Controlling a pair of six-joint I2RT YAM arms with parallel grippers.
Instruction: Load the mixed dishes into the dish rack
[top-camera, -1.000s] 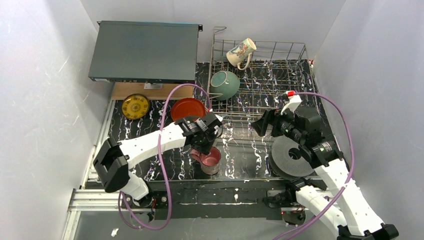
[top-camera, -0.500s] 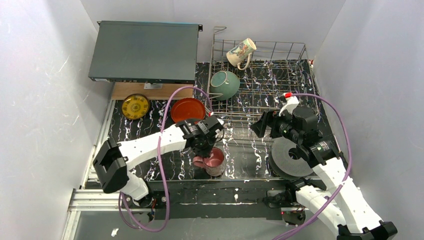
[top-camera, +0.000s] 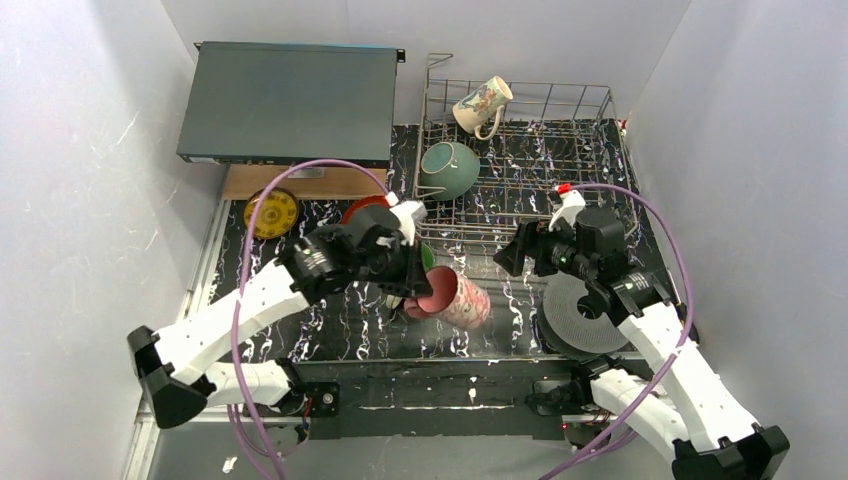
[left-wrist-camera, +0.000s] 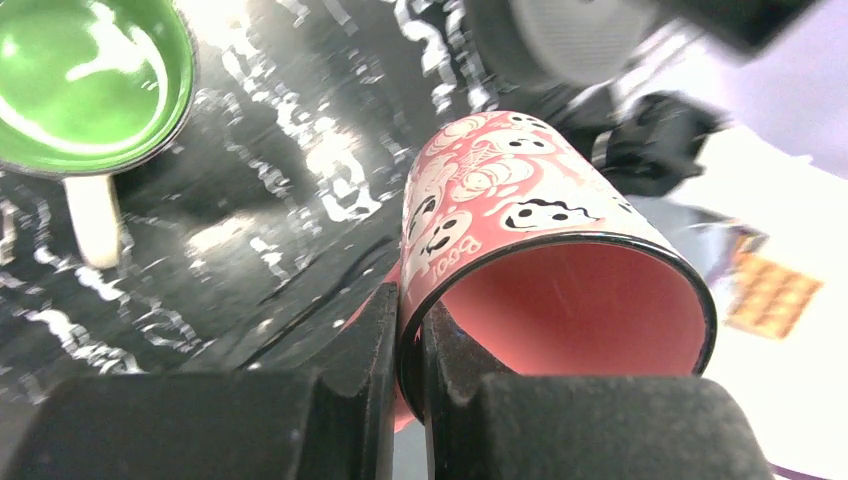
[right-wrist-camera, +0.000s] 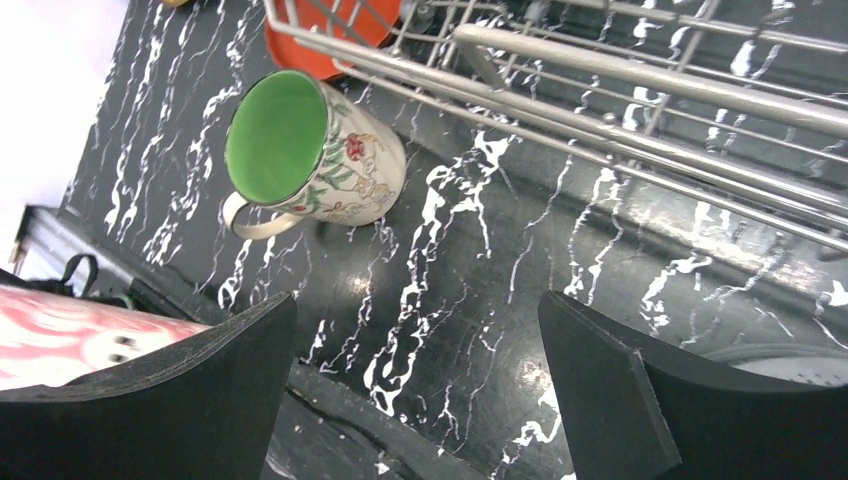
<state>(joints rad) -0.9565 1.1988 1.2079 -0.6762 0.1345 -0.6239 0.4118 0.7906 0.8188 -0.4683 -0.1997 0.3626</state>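
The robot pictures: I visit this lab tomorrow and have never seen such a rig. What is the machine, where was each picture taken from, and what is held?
Two white robot arms stand at the near edge of a table. The wide picture looks down from above and behind them; the close-ups come from cameras on their wrists. The left gripper pinches the rim of a pink mug, tipped sideways. The right gripper is open, holding nothing. The dish rack holds a floral mug and a teal bowl. Outside it: a green-lined mug, a red-orange plate, a yellow dish, a grey ribbed disc and a grey box.
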